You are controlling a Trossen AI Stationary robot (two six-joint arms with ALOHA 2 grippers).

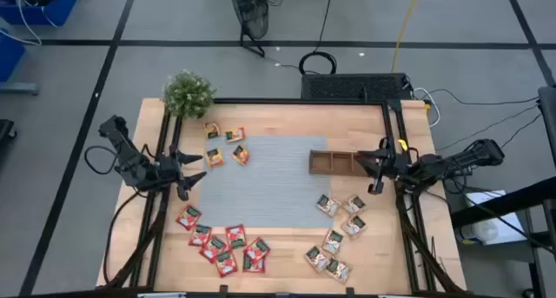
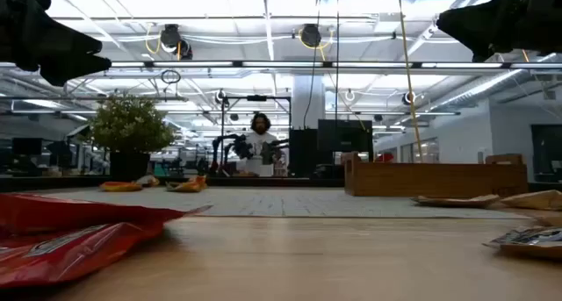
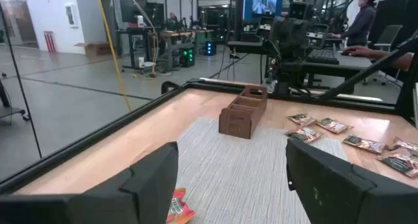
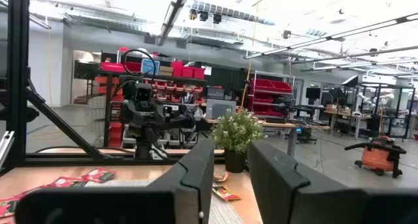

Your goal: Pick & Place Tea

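Grippers first: I am holding my left gripper (image 1: 193,171) above the mat's left edge with its fingers spread wide and nothing between them, and my right gripper (image 1: 375,167) above the tray's right end, its fingers parted by a narrower gap, also empty. Both are hanging well clear of the table, as the low view shows.

Outward from the left gripper, the orange-yellow sachets (image 1: 224,144) are lying just ahead of it toward the far side, near the plant (image 1: 188,92), some on bare wood and some on the grey mat (image 1: 261,181). The red sachets (image 1: 224,242) are lying on the near side of it, fanned along the table's front edge.

Outward from the right gripper, the green-and-pale sachets (image 1: 337,231) are lying toward the near side, beyond the mat's right corner.

The wooden tray (image 1: 334,162) is sitting at the mat's right edge, its long axis running left to right, just beside my right gripper. I judge that arm nearer both the tray and the green sachets.
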